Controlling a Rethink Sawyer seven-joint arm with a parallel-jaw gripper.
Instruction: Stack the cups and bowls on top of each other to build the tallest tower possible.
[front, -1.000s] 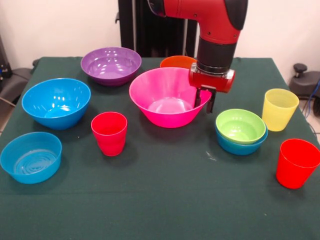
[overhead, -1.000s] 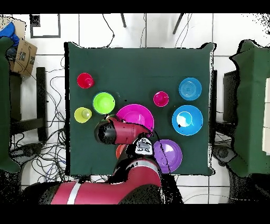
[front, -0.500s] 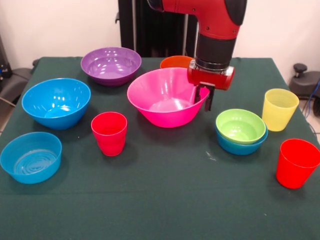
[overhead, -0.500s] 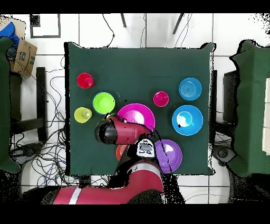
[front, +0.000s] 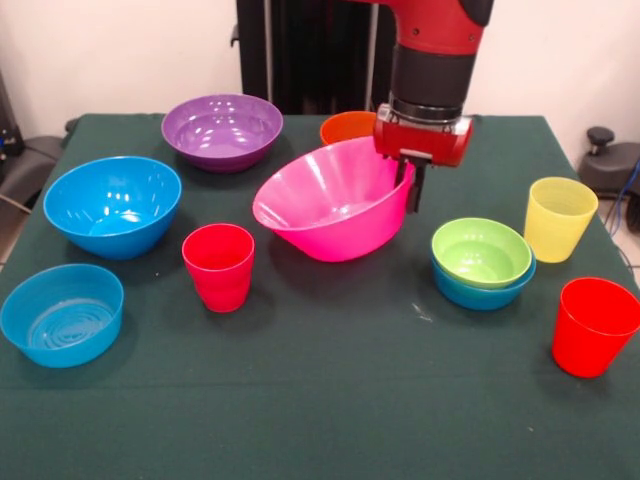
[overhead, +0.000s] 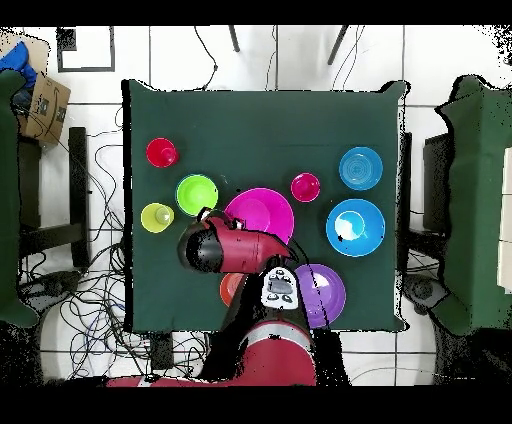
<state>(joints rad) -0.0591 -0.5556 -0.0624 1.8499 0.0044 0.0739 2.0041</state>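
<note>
From the front you've got a dark green table (front: 330, 400) with a pale wall behind it and a black upright column at the back. The gripper (front: 408, 190) is pinched shut on the right rim of the big pink bowl (front: 325, 205): one finger shows outside the wall, the other is hidden inside. The bowl is tilted, gripped side high, left side low. An orange bowl (front: 345, 126) peeks out behind it. The purple bowl (front: 222, 130) sits back left, the large blue bowl (front: 112, 205) and the shallow blue bowl (front: 62, 313) down the left side, and a red cup (front: 219, 266) stands just in front of the pink one. On the right, the lime green bowl (front: 481, 251) is nested in another blue bowl (front: 480, 288), with the yellow cup (front: 559, 219) and a second red cup (front: 594, 326) nearby.

From overhead the table sits on a white tiled floor (overhead: 300, 55) with cables (overhead: 95, 200) trailing alongside and a cardboard box (overhead: 42, 105) in a corner. The arm covers part of the pink bowl, so you can't see the fingers here.

Compared with a second ago, the pink bowl has gone from sitting flat to tipped up on the gripper's side, and the wrist is higher. Nothing else has shifted.
</note>
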